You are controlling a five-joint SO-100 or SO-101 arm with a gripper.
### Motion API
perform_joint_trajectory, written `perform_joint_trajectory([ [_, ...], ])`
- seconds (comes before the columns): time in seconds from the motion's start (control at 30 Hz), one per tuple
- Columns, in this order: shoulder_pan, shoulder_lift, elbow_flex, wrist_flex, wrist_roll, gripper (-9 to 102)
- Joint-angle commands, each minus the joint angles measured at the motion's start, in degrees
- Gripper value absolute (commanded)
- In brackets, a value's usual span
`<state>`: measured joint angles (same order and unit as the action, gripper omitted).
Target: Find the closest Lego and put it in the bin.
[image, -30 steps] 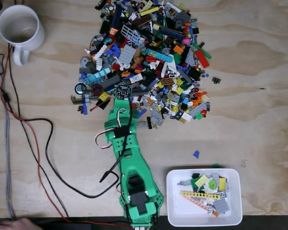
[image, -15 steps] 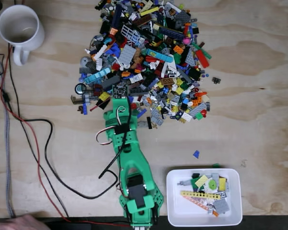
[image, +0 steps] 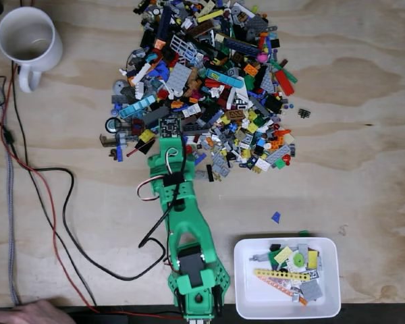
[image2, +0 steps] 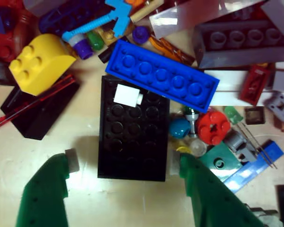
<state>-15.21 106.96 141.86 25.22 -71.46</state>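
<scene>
fixed view: a green arm [image: 179,223] is being shown reaching from the bottom edge up the middle of the frame to the lower left rim of a large lego pile [image: 209,81] spread over a plywood table [image: 364,135]. the gripper [image: 170,129] is being held at the pile's near edge. the bin [image: 246,304], a shallow white tray already carrying several pieces, is being seen at lower right, well apart from the pile; a small blue piece [image: 275,217] is lying alone between them. a white mug [image: 28,40] is standing at upper left, cables [image: 47,202] are trailing down the left side, and part of a hand [image: 34,314] is being seen at the bottom left corner.

wrist view: the gripper [image2: 123,163] is being shown with its green fingers [image2: 42,194] apart, one at lower left and one at lower right, on either side of the lower end of a black studded plate [image2: 132,130] lying flat on the table; the right fingertip is just beside the plate's edge, the left one apart from it. a blue plate [image2: 162,75] is lying tilted across the black plate's upper end, a yellow brick [image2: 40,61] at upper left, a red round piece [image2: 213,126] at right.
</scene>
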Motion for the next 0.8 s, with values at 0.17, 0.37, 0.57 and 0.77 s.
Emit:
perform_joint_trajectory([
  [0.17,0.26,-1.23,-0.53,-1.76,-0.26,25],
  [0.37,-0.79,-2.37,-0.44,-2.02,-0.35,16],
  [0.57,-2.2,-2.46,-0.7,-1.85,0.26,10],
  [0.77,-1.93,-0.26,-7.91,6.77,1.85,8],
])
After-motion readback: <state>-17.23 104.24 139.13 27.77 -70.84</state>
